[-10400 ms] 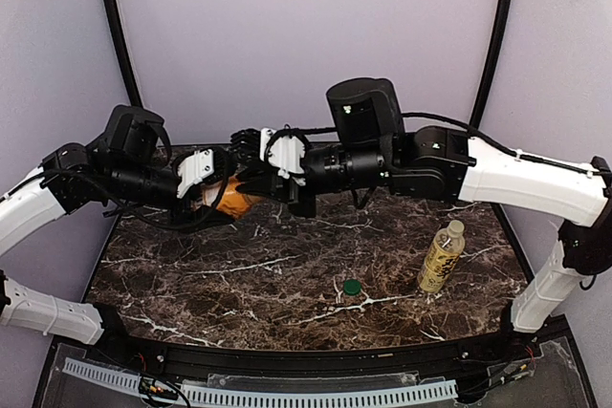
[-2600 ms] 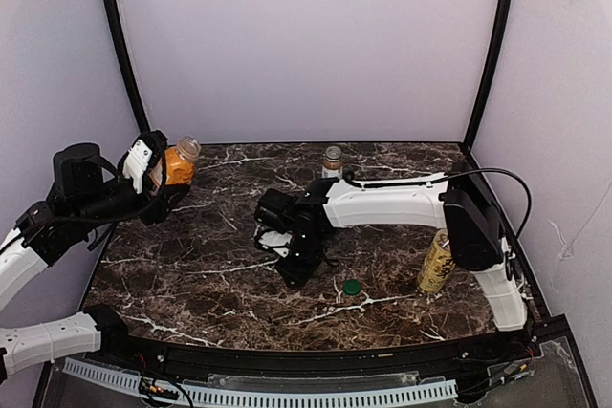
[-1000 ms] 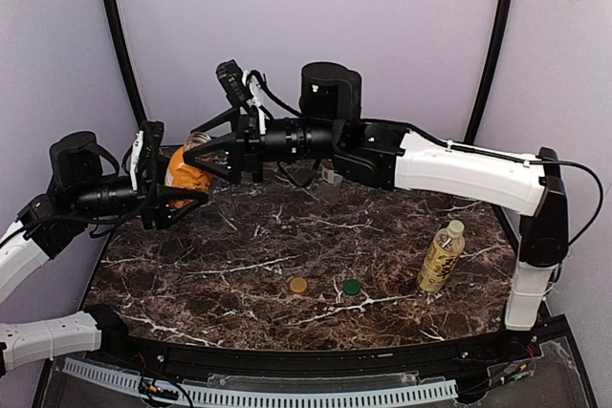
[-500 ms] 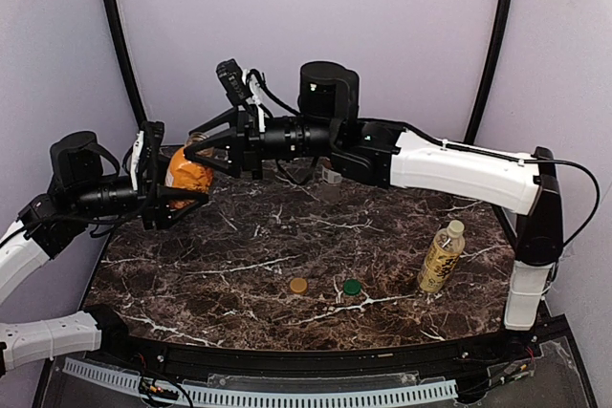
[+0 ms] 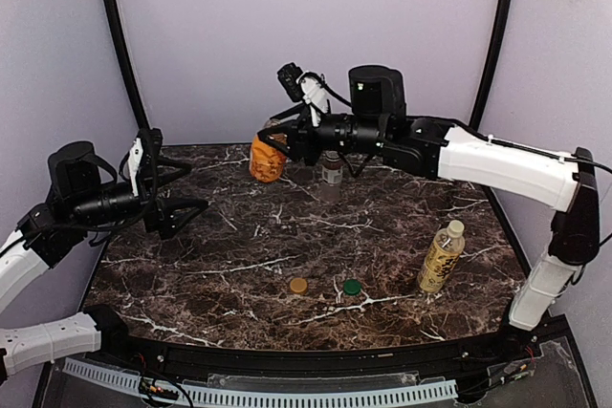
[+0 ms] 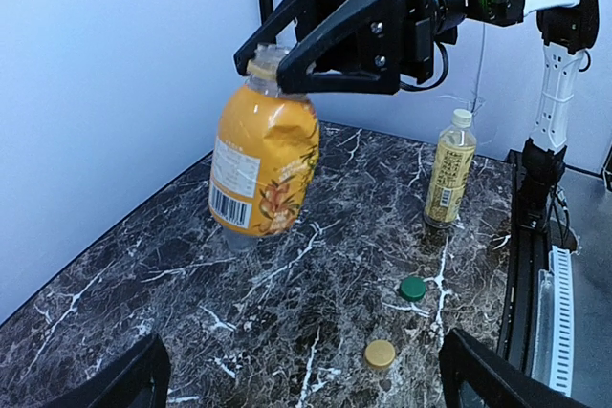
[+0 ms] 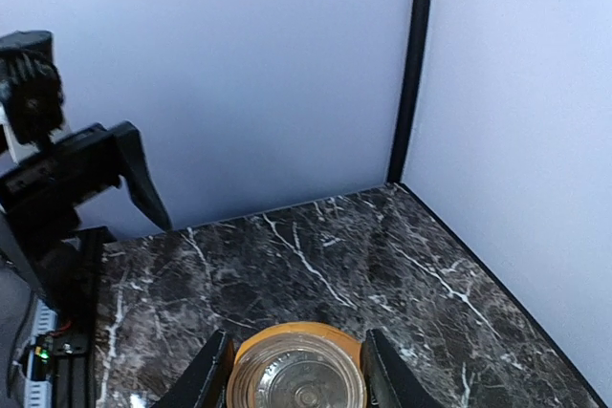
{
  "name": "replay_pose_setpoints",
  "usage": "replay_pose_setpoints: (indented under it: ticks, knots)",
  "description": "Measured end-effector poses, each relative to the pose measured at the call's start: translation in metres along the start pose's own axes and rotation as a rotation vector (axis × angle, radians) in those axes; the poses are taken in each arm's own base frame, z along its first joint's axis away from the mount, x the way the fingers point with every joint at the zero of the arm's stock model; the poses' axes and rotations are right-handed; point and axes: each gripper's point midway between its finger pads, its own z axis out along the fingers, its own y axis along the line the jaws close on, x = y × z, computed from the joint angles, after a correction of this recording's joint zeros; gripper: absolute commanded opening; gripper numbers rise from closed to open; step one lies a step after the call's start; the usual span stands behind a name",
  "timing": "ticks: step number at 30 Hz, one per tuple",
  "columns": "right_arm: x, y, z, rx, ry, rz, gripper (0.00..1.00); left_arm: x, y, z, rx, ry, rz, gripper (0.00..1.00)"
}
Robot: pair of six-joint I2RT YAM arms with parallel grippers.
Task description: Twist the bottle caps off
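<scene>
**Over the rear of the table, the right arm holds an uncapped orange bottle by its neck**

Above the back of the marble table, the right gripper is pinched on the neck of the orange bottle. Its wrist view looks straight down into an open mouth with a finger on either side, so this bottle's cap is off. The bottle hangs below the fingers with its long axis close to upright, mouth up and base towards the marble. The base is well clear of the surface.

The left gripper sits well apart at the left edge, spread wide and empty, facing the orange bottle. Its own fingers show only at the bottom corners of its view.

The brownish bottle stands just beside the held bottle, partly hidden behind the right arm. A gold cap and a green cap lie loose near the front middle.

The yellow-labelled bottle stands upright on the right side with its cap still on, so it looks like the one left to open. It is nearer the right arm's base and far across the table from the left gripper. Setting the orange bottle down looks a matter of lowering it along its own axis, with care for the brownish bottle close by.
</scene>
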Motion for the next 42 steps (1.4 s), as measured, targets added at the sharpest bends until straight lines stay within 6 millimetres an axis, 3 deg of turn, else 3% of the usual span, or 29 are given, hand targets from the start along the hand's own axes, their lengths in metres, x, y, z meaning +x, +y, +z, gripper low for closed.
replay_pose_setpoints:
  ticks: [3,11,13,16,21,32,33,38,42]
  knots:
    - [0.036,-0.026,0.01,0.087,0.055,-0.024,0.0,0.007,0.005,0.001,-0.028,0.016,0.003,0.99]
    - [0.175,-0.077,0.067,0.163,0.24,-0.026,0.0,0.01,0.01,0.001,-0.059,0.027,0.022,0.99]
    - [0.201,-0.094,0.077,0.184,0.275,-0.013,0.0,0.011,0.012,0.0,-0.066,0.031,0.025,0.99]
    - [0.222,-0.113,0.087,0.206,0.298,-0.003,0.0,0.012,0.013,0.0,-0.073,0.037,0.031,0.99]
    - [0.236,-0.134,0.089,0.233,0.31,0.018,0.0,0.013,0.014,-0.001,-0.078,0.041,0.042,0.99]
    - [0.249,-0.161,0.081,0.26,0.313,0.082,0.03,0.013,0.014,0.0,-0.082,0.043,0.057,0.99]
    - [0.249,-0.161,0.081,0.26,0.313,0.086,0.07,0.013,0.014,0.0,-0.082,0.043,0.057,0.99]
    - [0.25,-0.161,0.081,0.261,0.312,0.099,0.57,0.014,0.015,0.0,-0.081,0.046,0.059,0.99]
    - [0.253,-0.159,0.08,0.253,0.329,0.122,0.73,0.015,0.015,0.002,-0.08,0.051,0.058,0.99]
